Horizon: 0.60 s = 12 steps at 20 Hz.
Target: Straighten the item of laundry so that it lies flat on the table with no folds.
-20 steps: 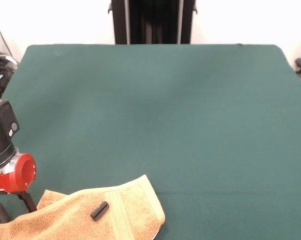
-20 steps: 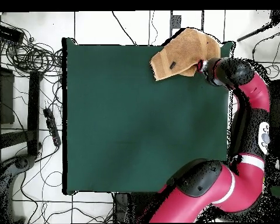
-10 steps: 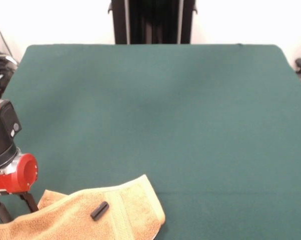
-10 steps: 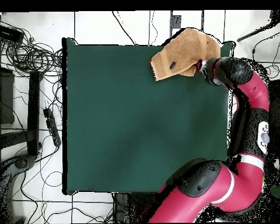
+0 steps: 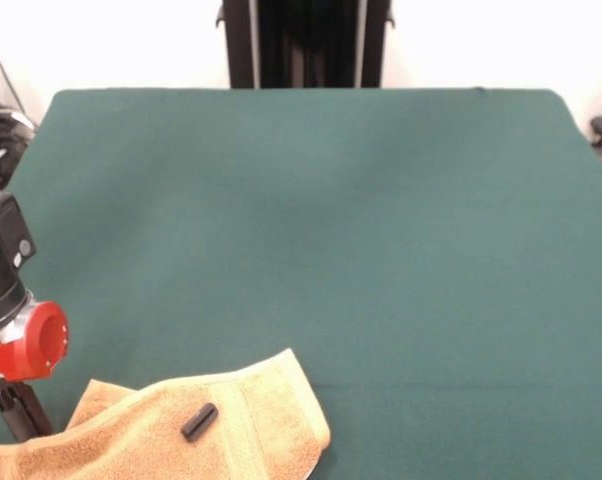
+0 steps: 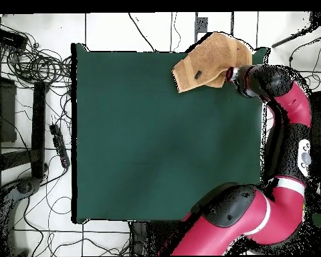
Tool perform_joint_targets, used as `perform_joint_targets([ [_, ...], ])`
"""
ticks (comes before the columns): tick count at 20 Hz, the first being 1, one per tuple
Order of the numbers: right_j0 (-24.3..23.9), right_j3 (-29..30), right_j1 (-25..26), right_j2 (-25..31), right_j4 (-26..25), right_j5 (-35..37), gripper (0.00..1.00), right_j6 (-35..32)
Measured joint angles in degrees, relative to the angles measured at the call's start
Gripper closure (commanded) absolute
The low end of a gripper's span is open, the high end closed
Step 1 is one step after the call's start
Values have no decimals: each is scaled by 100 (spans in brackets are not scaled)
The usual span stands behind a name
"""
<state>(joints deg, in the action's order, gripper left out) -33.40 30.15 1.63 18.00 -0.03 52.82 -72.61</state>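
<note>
At the near edge of your front view, the golden-orange towel lies bunched at the table's left corner, running out of the picture at the bottom. Its ribbed band crosses the cloth near the rounded right end, and that end sits slightly raised in a soft curl rather than flat. A small black cylinder rests on top of the towel, tilted, just left of the band.

Just beside the towel's left end you see the gripper, its dark fingers reaching down below the arm's red collar to the table by the cloth. From these pictures you cannot tell whether the fingers are parted, closed, or pinching the towel's edge; the front view shows only dark struts, and the overhead view hides them under the wrist.

Beyond the towel, the dark green table stretches away to its far edge, where the black pedestal stands against a white wall.

From overhead, you find the towel at the table's corner, part of it hanging past the edge, with the black cylinder on it. The red and black arm runs alongside the table's edge, its wrist touching the towel's side. Loose cables lie on the floor off the opposite side.
</note>
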Motion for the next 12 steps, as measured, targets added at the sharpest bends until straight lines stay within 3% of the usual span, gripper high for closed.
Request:
perform_joint_targets([
  [12, 17, -14, -4, 0, -1, 107, 100, 0],
])
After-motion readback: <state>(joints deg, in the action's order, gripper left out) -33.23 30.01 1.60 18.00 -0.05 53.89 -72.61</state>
